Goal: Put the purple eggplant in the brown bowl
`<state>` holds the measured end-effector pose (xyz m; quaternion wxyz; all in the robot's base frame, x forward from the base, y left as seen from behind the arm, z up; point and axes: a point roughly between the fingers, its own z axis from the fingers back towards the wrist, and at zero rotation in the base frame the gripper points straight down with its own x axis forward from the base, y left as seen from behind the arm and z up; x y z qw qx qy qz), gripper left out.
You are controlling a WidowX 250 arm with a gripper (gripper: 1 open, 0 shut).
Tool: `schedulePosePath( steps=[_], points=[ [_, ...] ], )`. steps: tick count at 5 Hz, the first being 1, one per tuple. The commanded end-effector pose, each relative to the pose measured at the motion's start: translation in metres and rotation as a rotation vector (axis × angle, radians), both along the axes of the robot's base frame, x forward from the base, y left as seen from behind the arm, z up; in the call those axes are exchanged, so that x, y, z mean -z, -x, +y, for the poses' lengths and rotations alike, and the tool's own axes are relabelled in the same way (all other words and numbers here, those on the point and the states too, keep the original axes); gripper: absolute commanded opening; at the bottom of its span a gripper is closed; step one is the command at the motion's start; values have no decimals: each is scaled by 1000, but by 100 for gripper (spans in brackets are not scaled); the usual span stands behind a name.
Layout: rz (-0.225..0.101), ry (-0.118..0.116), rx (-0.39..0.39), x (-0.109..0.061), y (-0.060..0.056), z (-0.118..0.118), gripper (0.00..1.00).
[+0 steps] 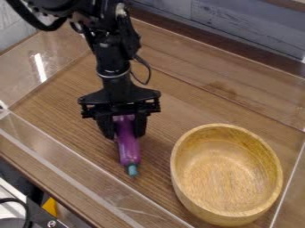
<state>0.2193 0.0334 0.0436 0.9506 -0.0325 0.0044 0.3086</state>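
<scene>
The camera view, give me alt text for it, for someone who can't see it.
A black robot gripper hangs over a small purple eggplant, its fingers at the eggplant's upper end, the teal tip pointing toward the viewer. To the right, a large round brown bowl sits on the wooden table.

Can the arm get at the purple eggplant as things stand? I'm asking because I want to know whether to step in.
Probably yes: the jaws are right over the eggplant's upper end, and nothing stands between them; the brown bowl sits off to one side.
</scene>
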Motion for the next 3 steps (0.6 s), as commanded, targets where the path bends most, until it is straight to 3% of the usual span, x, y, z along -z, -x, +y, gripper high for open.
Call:
schedulePosePath(
  steps=[1, 3],
  points=[
    [-55, -7, 3, -17, -11, 0, 0],
    [-50, 3, -5, -25, -12, 0, 0]
  ],
)
